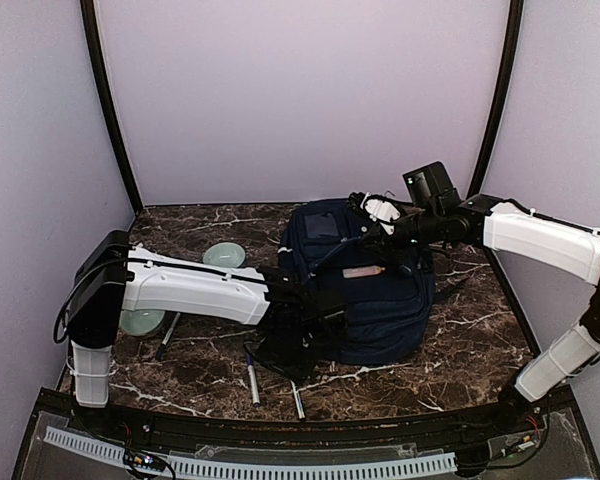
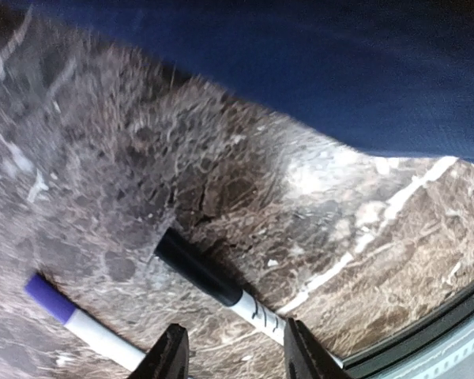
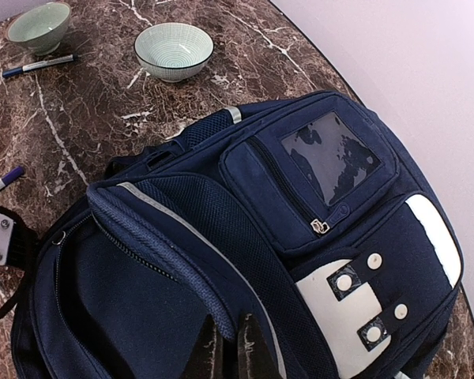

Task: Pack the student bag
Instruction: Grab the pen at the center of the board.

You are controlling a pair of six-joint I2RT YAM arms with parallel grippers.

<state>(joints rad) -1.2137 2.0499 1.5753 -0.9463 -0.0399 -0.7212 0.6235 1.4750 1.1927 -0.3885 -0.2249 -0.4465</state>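
The student bag (image 1: pixel 365 290) is a large navy backpack lying in the middle of the table; the right wrist view shows its front pocket, white patch and reflective stripe (image 3: pixel 324 205). My right gripper (image 3: pixel 229 351) is shut on the piped rim of the bag's open main compartment, near the bag's top (image 1: pixel 382 232). My left gripper (image 2: pixel 233 355) is open, low over the table at the bag's front left (image 1: pixel 280 350). A black-capped white marker (image 2: pixel 213 280) lies on the table between its fingers, close to the right finger (image 2: pixel 304 351).
A purple-capped marker (image 2: pixel 71 316) lies left of the left gripper. Two pale green bowls (image 1: pixel 224 256) (image 1: pixel 140 320) and another pen (image 1: pixel 167 335) are on the left. A pinkish tube (image 1: pixel 363 271) rests inside the open bag. The table's front edge (image 2: pixel 426 339) is close.
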